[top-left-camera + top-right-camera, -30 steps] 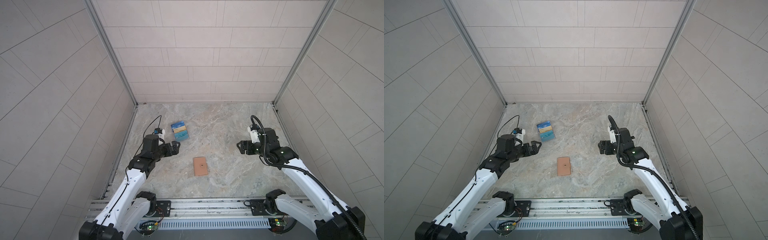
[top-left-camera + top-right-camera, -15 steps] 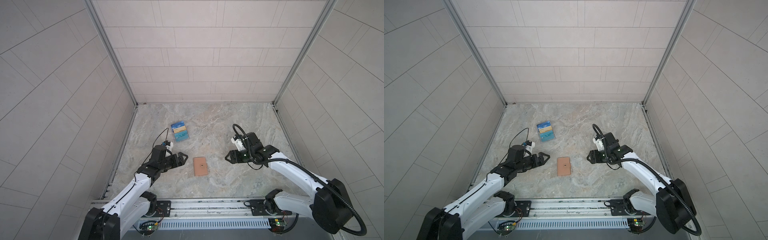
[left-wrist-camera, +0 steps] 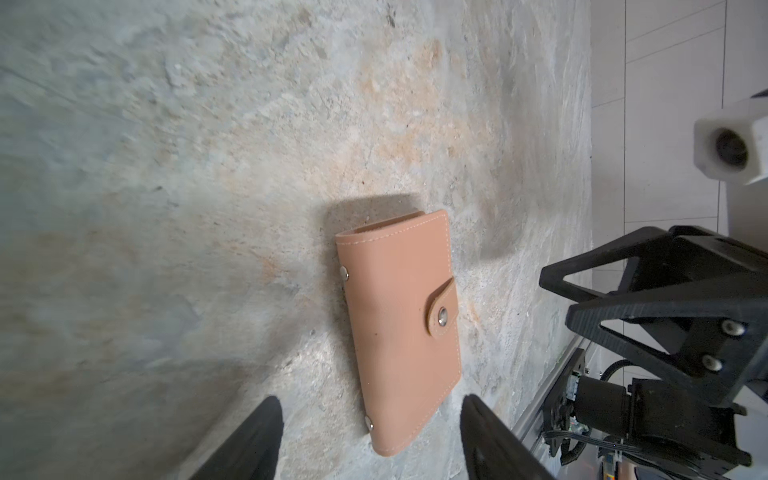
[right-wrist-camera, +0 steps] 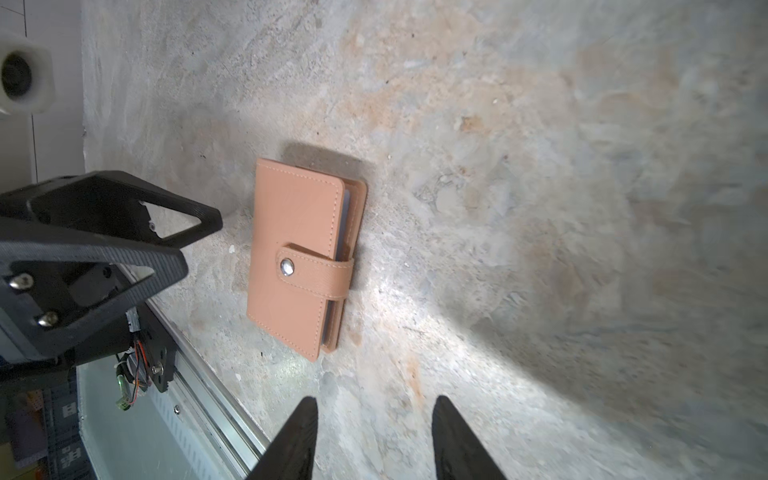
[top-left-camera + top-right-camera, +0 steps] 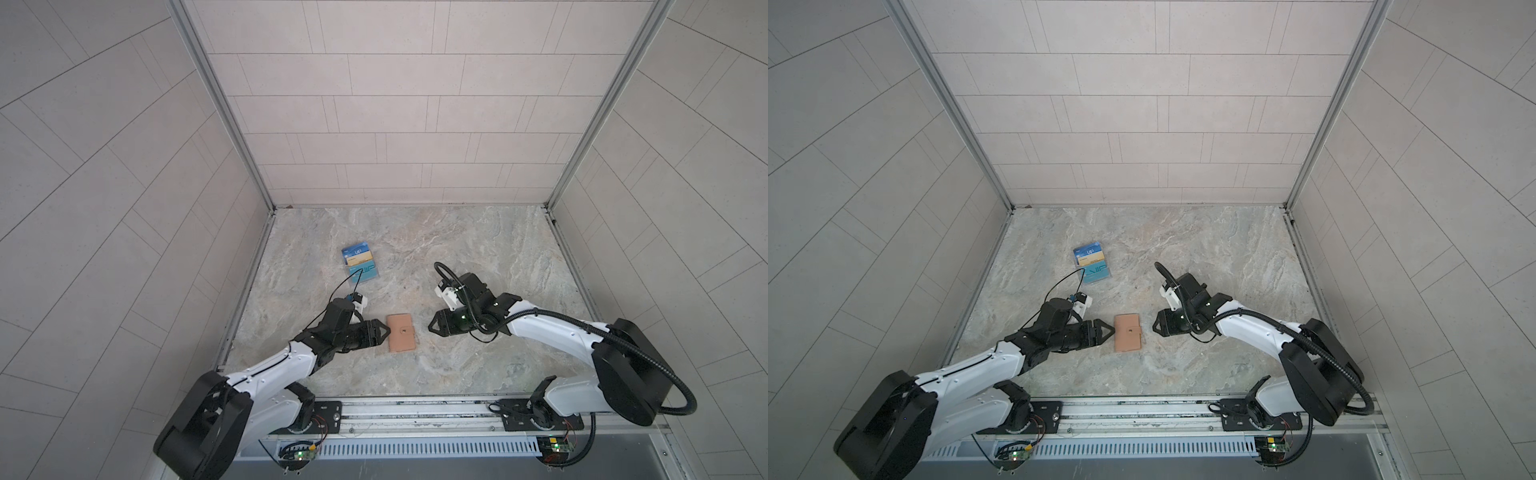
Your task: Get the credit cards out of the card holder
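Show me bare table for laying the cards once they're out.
Widest free patch: marble beyond the right gripper, out to the back and right walls. Also bare: the front strip between card holder and rail. Crowded: left gripper and right gripper flank the holder; the card pile sits back-left.

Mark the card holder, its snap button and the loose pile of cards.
card holder (image 5: 401,340): in a top view, middle of its closed tan cover.
snap button (image 4: 286,267): right wrist view, the metal stud on the tab.
pile of cards (image 5: 360,265): in a top view, centre of the stack.
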Motion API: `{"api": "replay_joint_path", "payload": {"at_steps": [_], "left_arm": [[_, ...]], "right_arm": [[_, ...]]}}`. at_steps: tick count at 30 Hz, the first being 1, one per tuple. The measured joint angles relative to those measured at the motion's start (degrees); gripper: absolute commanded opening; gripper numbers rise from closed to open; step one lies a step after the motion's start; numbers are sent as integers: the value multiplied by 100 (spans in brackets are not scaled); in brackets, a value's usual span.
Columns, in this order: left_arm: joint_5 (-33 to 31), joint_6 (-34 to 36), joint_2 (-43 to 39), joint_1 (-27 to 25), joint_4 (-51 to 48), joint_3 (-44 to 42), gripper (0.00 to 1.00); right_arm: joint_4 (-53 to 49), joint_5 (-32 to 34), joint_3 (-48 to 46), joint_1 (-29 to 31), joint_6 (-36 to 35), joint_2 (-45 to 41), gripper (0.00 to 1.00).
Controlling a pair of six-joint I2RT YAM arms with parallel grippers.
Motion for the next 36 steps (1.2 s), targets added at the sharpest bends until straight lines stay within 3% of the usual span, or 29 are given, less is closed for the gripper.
{"api": "replay_joint_path", "payload": {"at_steps": [9, 13, 20, 36], "left_arm": [[398, -367, 450, -17, 1108, -354, 58], [535, -472, 647, -17, 1526, -470, 59], [643, -675, 1005, -17, 2302, -623, 57], [1067, -1180, 2026, -55, 4107, -914, 48]], "right_arm": [[688, 50, 7, 404, 326, 640, 38], [898, 92, 26, 595, 420, 846, 38], [1154, 282, 48, 796, 592, 1075, 26], [1622, 426, 48, 811, 866, 1360, 24]]}}
